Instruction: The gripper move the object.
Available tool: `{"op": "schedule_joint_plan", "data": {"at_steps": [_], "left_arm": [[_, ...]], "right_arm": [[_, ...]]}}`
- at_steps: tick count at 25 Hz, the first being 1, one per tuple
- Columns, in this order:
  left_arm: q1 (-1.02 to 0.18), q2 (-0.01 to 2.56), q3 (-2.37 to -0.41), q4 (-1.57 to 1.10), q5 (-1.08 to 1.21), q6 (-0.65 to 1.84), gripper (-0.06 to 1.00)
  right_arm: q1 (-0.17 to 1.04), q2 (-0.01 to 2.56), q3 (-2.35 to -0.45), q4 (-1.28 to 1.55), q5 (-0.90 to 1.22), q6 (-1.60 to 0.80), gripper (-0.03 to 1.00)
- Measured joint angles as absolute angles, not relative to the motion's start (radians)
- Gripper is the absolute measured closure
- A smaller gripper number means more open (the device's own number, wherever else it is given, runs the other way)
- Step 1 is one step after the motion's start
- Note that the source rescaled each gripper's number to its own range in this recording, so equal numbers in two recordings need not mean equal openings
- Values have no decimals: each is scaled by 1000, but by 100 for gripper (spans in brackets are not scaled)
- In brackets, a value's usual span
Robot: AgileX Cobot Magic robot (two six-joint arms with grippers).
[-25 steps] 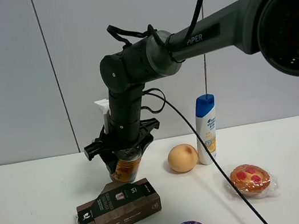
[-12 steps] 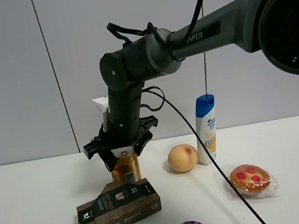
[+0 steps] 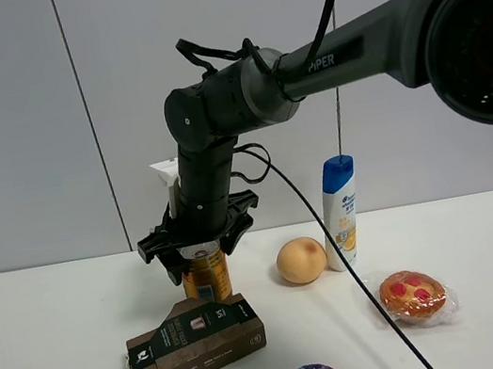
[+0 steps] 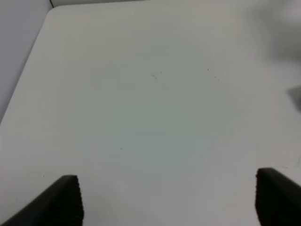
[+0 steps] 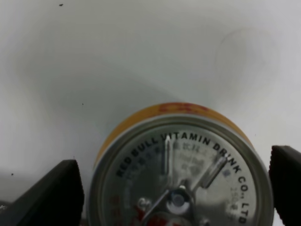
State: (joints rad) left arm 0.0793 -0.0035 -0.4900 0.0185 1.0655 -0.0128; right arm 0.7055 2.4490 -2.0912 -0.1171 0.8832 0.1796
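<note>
The short gold metal drink can (image 3: 206, 277) had a silver top with a pull tab, and in the right wrist view (image 5: 181, 167) the rim lettering read "RED BULL VITAMIN DRINK CO., LTD". It stood upright on the white table (image 3: 51, 324), just at 12 o'clock of the dark brown carton (image 3: 195, 344), whose small print was too fine to read, and at 9 o'clock of the round peach-coloured fruit (image 3: 301, 260). The large black right gripper (image 3: 200, 250) hung directly over the can, pointing down, its two black fingers (image 5: 63, 190) spread wider than the lid and flanking it at 3 and 9 o'clock; whether they touched the can's sides could not be told. The arm (image 3: 346, 43) bore "PIPER". The white-and-blue shampoo bottle (image 3: 340, 212) stood at 3 o'clock of the fruit. The left gripper (image 4: 167, 200) was spread open over bare table.
</note>
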Motion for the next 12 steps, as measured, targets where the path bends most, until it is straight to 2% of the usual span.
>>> {"op": "schedule_joint_plan", "data": {"at_steps": [5,12], "left_arm": [[79,-3,-490,19,1066,-13,-6],[79,-3,-490,19,1066,-13,-6]], "right_arm": [[705,2419,-2090,-112,920,170,53],[705,2223,-2090,-111,1090,60,53]]}}
